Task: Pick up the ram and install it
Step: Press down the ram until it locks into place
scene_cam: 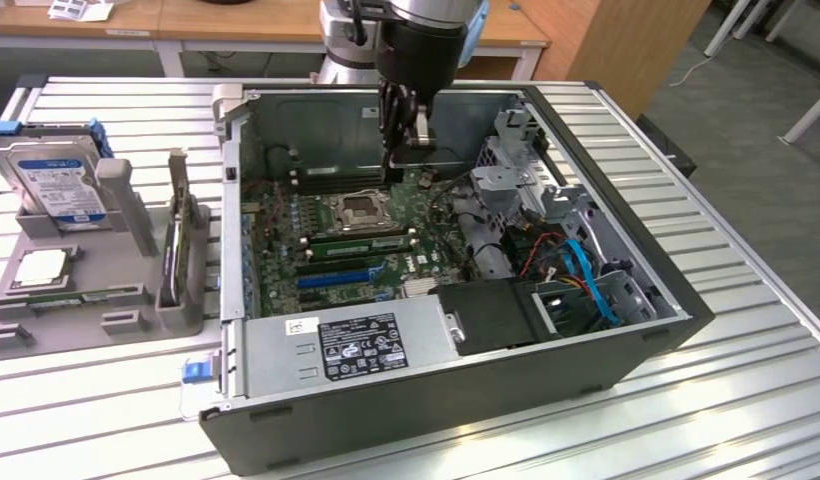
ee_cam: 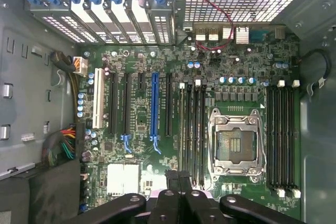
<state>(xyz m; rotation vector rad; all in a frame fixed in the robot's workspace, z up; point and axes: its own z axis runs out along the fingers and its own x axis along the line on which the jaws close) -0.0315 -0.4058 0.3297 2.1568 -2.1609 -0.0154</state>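
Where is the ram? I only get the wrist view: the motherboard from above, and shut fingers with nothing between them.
Observer: Outside the case. A narrow green stick that looks like the ram lies in a gray fixture on the exterior view's left.
Operator: Anything else in that fixture?
Observer: A hard drive with a blue-and-white label stands at its far end.
Operator: And where does the gripper sit?
Observer: The gripper hangs inside the open case, over the motherboard, near the rear wall.
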